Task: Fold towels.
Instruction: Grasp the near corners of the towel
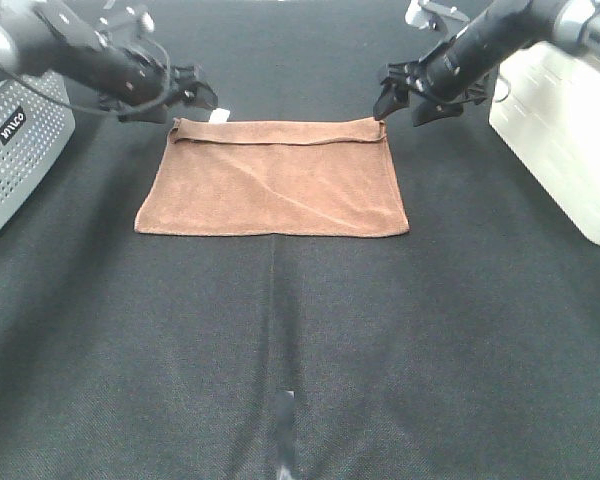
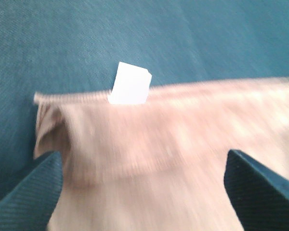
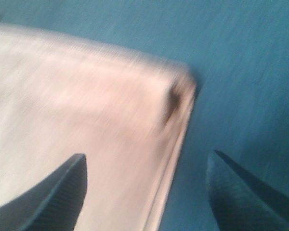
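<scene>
Worktop (image 1: 460,370), dark and woven, fills the near ground, with 1 pale strip (image 1: 285,430) on its centre seam. Beyond it the reddish-brown towel (image 1: 272,185) lies flat in the middle, its near edge straight, while its far edge shows a narrow band of hem doubled over. A white tag (image 1: 218,116) sticks out at the far-left corner. The left jaws hover just over that corner and the right jaws over the far-right one; in both wrist views the fingertips (image 2: 33,192) stand wide apart with cloth beneath them and nothing clamped. Behind them the left arm (image 1: 80,55) and right arm (image 1: 490,45) slope off toward the grey perforated basket (image 1: 15,160) and the white bin (image 1: 560,130). The risk, as I judge it, lies at those far corners. The left one is rucked and the right one puckered, so a fingertip passing low could snag the hem and drag the layer askew. A further fold taken from uneven corners would likely come out crooked. Count: 1 towel, 1 tag, 2 arms, 1 basket, 1 bin, 1 strip.
</scene>
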Controlling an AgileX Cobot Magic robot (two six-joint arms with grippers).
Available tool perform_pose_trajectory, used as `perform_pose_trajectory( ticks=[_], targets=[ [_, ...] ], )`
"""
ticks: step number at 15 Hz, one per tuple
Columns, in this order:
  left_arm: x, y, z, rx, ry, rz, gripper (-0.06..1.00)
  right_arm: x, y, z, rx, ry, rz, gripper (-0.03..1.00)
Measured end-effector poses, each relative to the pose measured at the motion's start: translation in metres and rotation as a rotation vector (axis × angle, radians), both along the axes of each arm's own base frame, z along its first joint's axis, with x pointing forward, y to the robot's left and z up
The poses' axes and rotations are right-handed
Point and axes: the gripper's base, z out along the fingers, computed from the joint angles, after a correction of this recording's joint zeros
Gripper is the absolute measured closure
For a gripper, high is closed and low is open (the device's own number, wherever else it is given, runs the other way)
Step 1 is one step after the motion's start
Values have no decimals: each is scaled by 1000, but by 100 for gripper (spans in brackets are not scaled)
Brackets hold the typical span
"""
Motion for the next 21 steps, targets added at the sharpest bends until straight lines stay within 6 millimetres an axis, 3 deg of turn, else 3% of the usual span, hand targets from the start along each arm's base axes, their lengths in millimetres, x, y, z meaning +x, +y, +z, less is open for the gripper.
perform_pose_trajectory(
  ticks=[4,6,9,13,17,21],
  targets=[
    [-18,6,12,-26,225,0,8,-20,1,14,3,181,46,31],
    [-27,8,28,-26,267,14,8,-23,0,19,11,218,0,31],
    [-59,13,36,7,348,34,8,-43,-6,10,-26,325,-4,31],
    [-121,28,12,49,376,162,9,-86,-29,-7,44,445,-26,31],
    [-135,29,2,65,407,166,9,-109,-24,-30,77,454,3,31],
    [-136,22,-4,67,425,148,10,-107,-11,-36,71,391,-23,31]
  ],
)
